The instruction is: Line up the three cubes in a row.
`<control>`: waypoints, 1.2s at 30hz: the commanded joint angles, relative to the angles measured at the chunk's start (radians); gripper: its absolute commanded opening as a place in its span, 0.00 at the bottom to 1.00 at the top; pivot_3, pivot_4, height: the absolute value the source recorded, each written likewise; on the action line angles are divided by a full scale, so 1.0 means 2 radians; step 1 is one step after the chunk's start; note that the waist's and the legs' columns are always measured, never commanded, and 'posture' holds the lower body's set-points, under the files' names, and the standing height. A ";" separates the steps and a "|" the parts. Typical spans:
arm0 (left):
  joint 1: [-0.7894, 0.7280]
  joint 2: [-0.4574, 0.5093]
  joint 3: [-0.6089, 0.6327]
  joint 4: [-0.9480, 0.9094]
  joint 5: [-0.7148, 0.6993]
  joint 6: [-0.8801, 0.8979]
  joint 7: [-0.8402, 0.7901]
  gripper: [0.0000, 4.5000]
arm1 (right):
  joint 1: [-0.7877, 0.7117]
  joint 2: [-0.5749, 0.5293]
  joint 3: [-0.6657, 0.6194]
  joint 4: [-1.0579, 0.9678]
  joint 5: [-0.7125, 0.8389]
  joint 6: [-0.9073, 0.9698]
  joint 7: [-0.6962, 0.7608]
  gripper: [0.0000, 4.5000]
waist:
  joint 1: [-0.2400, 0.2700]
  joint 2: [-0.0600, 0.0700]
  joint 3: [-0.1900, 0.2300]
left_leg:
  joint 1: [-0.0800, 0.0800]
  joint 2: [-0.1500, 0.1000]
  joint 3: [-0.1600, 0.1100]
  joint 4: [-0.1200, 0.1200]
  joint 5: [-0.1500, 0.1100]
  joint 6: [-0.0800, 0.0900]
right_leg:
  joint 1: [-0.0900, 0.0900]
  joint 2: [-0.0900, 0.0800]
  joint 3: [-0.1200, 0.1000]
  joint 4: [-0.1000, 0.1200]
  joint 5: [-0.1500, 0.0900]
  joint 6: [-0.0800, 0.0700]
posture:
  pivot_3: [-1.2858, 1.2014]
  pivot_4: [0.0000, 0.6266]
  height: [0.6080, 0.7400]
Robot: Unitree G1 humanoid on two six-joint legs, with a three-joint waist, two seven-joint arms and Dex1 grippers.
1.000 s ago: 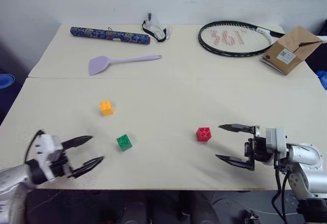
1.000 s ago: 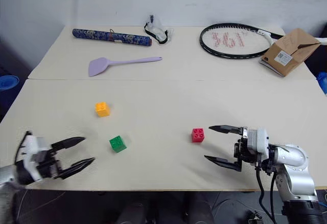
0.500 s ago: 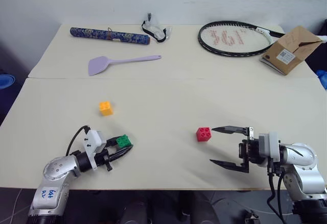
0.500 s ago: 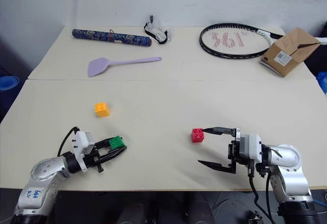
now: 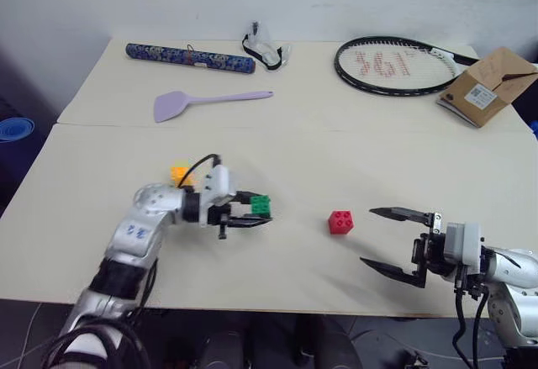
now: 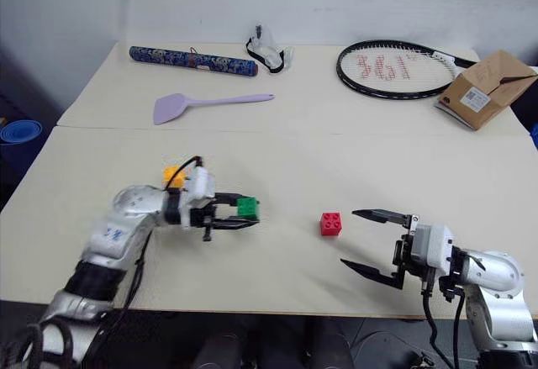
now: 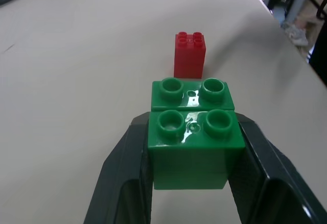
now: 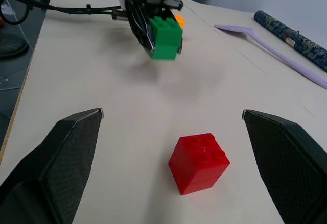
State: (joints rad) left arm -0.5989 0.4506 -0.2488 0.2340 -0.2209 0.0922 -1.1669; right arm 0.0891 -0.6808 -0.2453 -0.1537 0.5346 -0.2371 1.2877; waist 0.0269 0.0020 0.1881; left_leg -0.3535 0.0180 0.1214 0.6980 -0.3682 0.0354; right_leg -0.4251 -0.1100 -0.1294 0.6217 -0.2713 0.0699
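Observation:
My left gripper point(image 5: 257, 212) is shut on the green cube point(image 5: 261, 204) and holds it just above the table, left of centre. In the left wrist view the green cube point(image 7: 191, 147) sits between both fingers point(image 7: 122, 173), with the red cube point(image 7: 189, 54) straight ahead of it. The red cube point(image 5: 340, 222) stands on the table between the two grippers. To its right, my right gripper point(image 5: 366, 236) is open and holds nothing. The orange-yellow cube point(image 5: 180, 172) rests behind my left arm, partly hidden by it.
On the far half of the table lie a purple spatula point(image 5: 210, 100), a patterned tube point(image 5: 189, 57), a bundle of straps point(image 5: 267, 50), a racket point(image 5: 391, 65) and a cardboard box point(image 5: 487, 85). A seam point(image 5: 336, 127) runs across the table.
My left gripper shut on the green cube, lifted it and carried it right toward the red cube. The right gripper stayed open, almost in place.

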 commanded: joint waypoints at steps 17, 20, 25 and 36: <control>-0.012 -0.046 -0.031 0.080 0.060 -0.057 -0.004 0.55 | 0.050 -0.001 -0.025 -0.041 0.003 -0.009 -0.044 1.00 | -0.002 0.000 0.000 | 0.000 0.000 0.000 0.000 0.000 0.001 | 0.000 -0.002 0.001 0.000 0.001 0.001 | 0.52 0.24 1.00; -0.004 -0.044 -0.021 0.060 0.051 -0.053 0.002 0.75 | 0.044 -0.001 -0.019 -0.035 0.003 -0.009 -0.043 1.00 | -0.002 0.000 0.000 | 0.000 0.000 0.000 0.000 0.000 0.001 | 0.000 -0.002 0.001 0.000 0.001 0.001 | 0.52 0.24 1.00; 0.035 0.004 0.010 -0.017 0.034 -0.019 0.002 0.83 | 0.029 -0.004 -0.013 -0.027 0.008 -0.005 -0.035 1.00 | -0.004 0.000 0.000 | 0.000 0.001 0.000 0.000 0.000 0.001 | 0.000 -0.002 0.001 0.000 0.001 0.001 | 0.52 0.24 1.00; 0.311 0.108 0.243 -0.236 -0.075 0.050 0.073 0.83 | -0.040 -0.005 -0.010 -0.001 0.037 0.026 -0.023 1.00 | -0.013 0.000 0.000 | 0.000 0.001 -0.001 0.000 0.000 0.001 | 0.000 -0.003 0.002 -0.001 0.000 0.001 | 0.52 0.24 1.00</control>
State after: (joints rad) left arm -0.0252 0.6579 0.1573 -0.1600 -0.3253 0.1809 -1.0561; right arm 0.0171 -0.6900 -0.2425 -0.1347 0.5713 -0.1988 1.2508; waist 0.0001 0.0015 0.1887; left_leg -0.3537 0.0203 0.1183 0.6983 -0.3680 0.0364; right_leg -0.4245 -0.1171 -0.1262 0.6199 -0.2704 0.0714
